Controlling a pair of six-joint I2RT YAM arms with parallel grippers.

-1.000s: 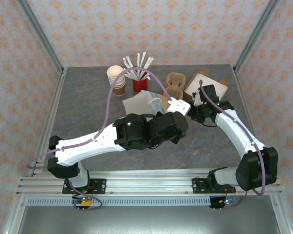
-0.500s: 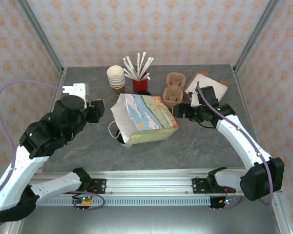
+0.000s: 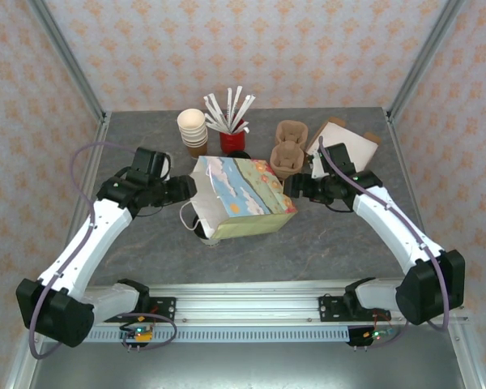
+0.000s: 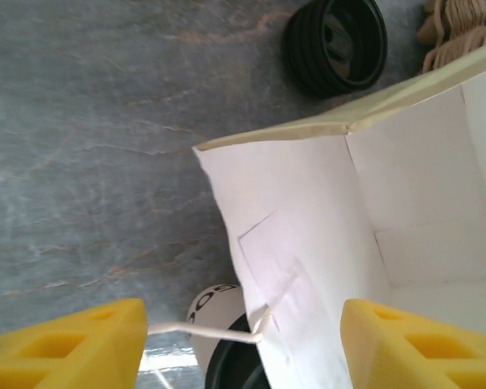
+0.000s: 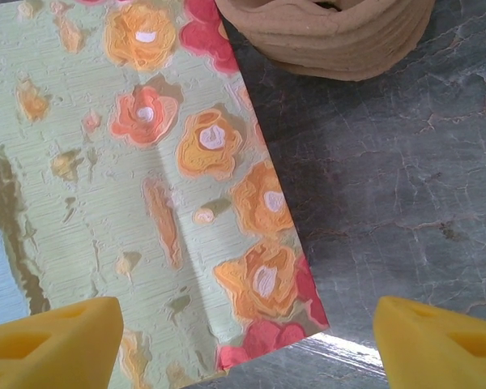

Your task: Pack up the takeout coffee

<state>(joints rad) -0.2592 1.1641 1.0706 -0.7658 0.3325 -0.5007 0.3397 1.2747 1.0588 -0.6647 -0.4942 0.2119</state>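
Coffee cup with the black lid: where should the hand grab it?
Probably around the side wall of the small cream-white paper cup, coming from the left, open-table side, because the flowery paper bag covers its right side.

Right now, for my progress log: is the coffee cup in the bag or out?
Out. The takeout coffee sits on the table outside the paper bag's open mouth; the bag's visible interior holds nothing.

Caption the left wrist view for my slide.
Open left end effector faces the paper bag mouth-on; coffee cup peeks past its edge, black lids beyond.
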